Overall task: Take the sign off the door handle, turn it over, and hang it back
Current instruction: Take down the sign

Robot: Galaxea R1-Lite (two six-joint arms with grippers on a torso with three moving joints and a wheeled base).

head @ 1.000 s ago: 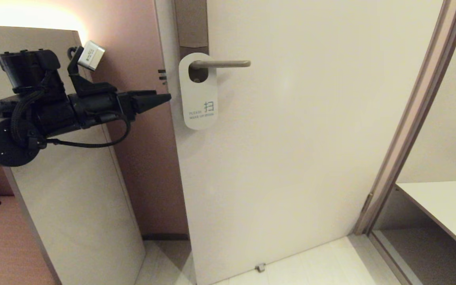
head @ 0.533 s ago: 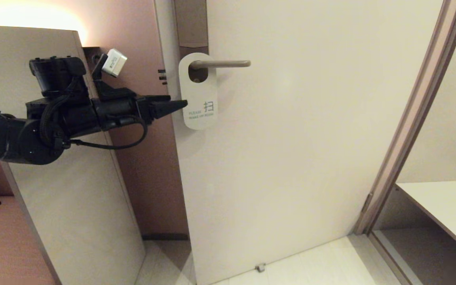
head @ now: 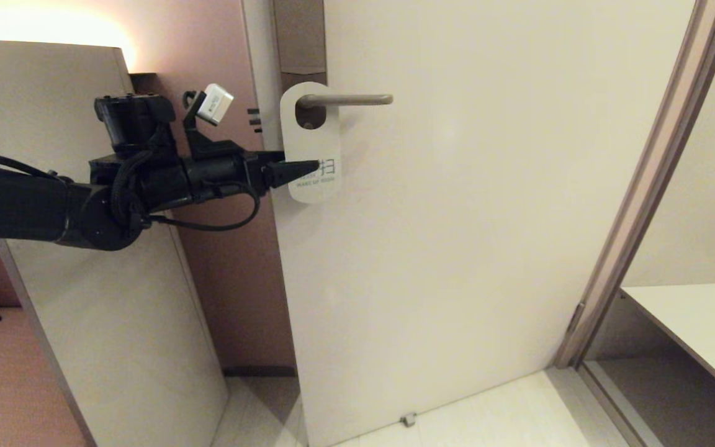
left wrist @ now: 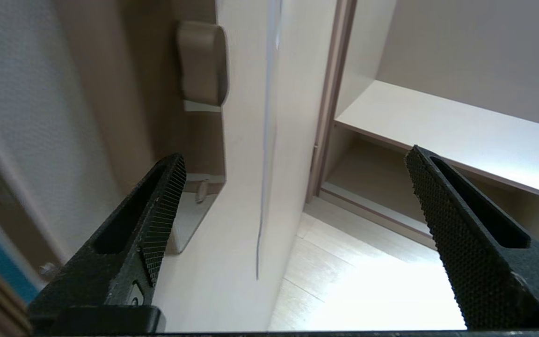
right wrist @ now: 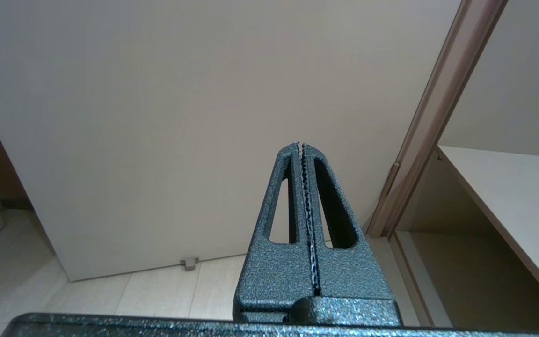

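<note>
While one sign (head: 308, 133) hangs, one handle (head: 346, 99), left gripper (head: 308, 166) fingers (left wrist: 157, 220) spread.

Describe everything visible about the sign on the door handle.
The sign is a flat white card with rounded ends, hanging upright by its oval hole from the door handle against the pale door. Its white face shows outward, with small grey lettering near the bottom. The open left tool overlaps its lower part; contact is unclear.

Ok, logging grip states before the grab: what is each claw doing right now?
Left claw: open, fingers either side of the sign on the door handle, holding nothing.
Right claw: closed, empty, away from the sign.
</note>
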